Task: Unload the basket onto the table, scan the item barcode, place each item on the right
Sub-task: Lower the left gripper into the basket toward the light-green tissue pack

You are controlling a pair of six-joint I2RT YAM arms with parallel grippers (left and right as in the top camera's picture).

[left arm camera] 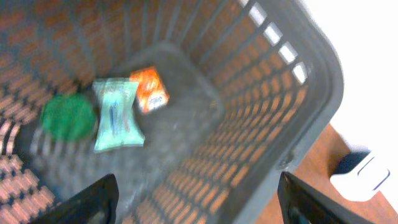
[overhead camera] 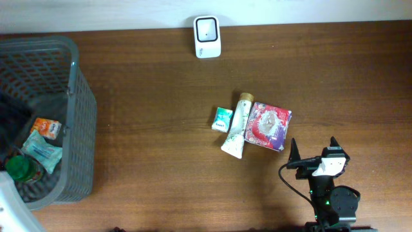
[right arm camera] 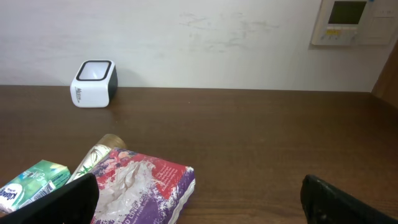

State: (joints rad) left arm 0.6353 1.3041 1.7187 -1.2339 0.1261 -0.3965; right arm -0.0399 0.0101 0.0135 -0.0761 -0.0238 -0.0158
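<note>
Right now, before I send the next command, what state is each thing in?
Left tool: open, empty, above the basket.
Right tool: open, empty, above the table.
Basket: upright, three items inside.
Scanner: standing at the table's far edge.
Tube: lying flat between green box and pouch.
Green box: lying on the table.
Pouch: lying flat.

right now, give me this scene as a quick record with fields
scanner: white, at far edge of table
loose items: green box, tube, red-purple pouch, clustered together
basket: holds orange packet, teal packet, green-capped item
left tool: open, empty, above basket
right tool: open, empty, near pouch
</note>
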